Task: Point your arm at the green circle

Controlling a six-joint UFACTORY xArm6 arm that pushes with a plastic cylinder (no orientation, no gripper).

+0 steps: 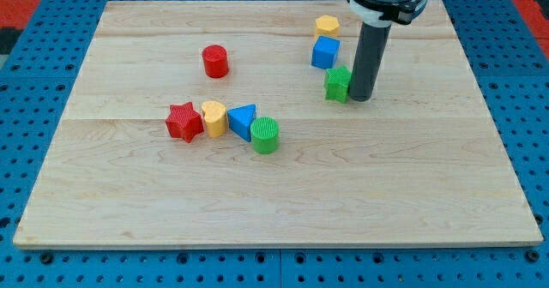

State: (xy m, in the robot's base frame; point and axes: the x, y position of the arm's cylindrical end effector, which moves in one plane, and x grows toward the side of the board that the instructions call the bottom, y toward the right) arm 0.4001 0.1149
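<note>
The green circle [265, 135] lies left of the board's middle, touching the blue triangle [243, 119] at the right end of a row. My tip [361, 97] rests on the board at the upper right, right beside a green star-like block [338, 84]. The tip is well to the right of and above the green circle.
A red star [184, 122] and a yellow heart-like block [214, 117] stand left of the blue triangle. A red cylinder [215, 62] sits upper left. A blue cube [325, 52] and a yellow hexagon [327, 26] stand above the green star. The wooden board [274, 194] lies on a blue pegboard.
</note>
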